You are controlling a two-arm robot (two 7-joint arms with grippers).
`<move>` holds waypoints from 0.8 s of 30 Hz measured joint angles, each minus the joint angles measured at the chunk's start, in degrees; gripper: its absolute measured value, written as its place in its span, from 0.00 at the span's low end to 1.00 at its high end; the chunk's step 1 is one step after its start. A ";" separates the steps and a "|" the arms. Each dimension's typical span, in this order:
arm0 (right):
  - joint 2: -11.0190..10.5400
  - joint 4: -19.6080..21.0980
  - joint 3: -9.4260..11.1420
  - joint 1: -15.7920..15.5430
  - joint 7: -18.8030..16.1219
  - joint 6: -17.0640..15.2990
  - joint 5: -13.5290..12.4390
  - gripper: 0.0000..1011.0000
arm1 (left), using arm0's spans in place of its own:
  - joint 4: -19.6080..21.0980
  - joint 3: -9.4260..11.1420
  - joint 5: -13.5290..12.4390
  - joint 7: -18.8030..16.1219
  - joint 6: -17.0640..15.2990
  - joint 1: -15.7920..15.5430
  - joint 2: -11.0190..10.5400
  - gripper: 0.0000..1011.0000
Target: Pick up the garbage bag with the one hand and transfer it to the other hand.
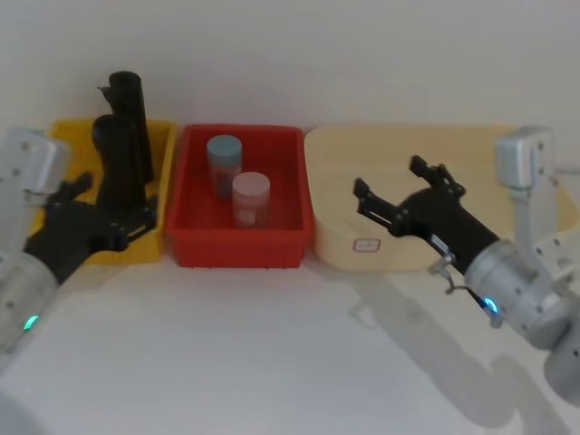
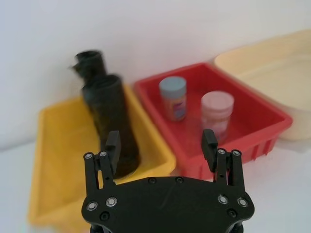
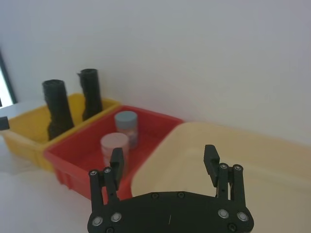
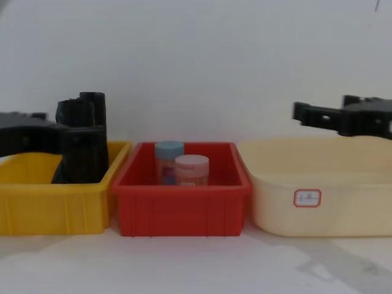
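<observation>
The garbage bag (image 1: 115, 161) (image 2: 111, 121) (image 3: 56, 109) (image 4: 79, 147) stands upright in the yellow bin (image 1: 167, 154), black and glossy, flaring at its base. My left gripper (image 1: 120, 204) (image 2: 161, 141), on the arm with the teal ring, is open at the bin's near side. One finger sits right in front of the bag's lower part and the gap between the fingers holds nothing. My right gripper (image 1: 387, 177) (image 3: 163, 155) (image 4: 321, 107), on the arm with the blue ring, hangs open above the cream basin (image 1: 335, 195).
A slimmer, straighter black roll (image 1: 128, 100) (image 2: 90, 60) stands behind the bag in the same bin. The red bin (image 1: 240, 243) in the middle holds a blue-lidded jar (image 1: 224, 163) and a pink-lidded jar (image 1: 251, 198). White tabletop lies in front of the bins.
</observation>
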State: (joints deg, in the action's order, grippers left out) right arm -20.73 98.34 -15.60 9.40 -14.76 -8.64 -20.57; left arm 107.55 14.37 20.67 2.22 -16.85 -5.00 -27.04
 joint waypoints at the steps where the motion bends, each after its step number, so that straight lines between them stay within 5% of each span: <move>1: 0.22 -0.40 -0.34 0.79 -0.25 -0.42 -0.12 0.99 | 0.68 -1.62 1.01 0.39 -0.70 1.19 -0.57 0.99; 11: 3.46 -5.80 -4.49 8.85 -1.57 -6.12 -0.48 0.99 | 2.98 -9.18 6.24 3.98 -2.57 7.06 -3.44 0.99; 24: 8.61 -14.92 -10.16 20.16 -3.06 -13.90 0.37 0.99 | 3.78 -12.89 7.37 7.53 0.24 10.01 -4.98 0.99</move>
State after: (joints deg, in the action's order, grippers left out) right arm -12.12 83.43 -25.76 29.56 -17.82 -22.54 -20.20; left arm 111.33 1.48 28.04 9.75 -16.61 5.02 -32.01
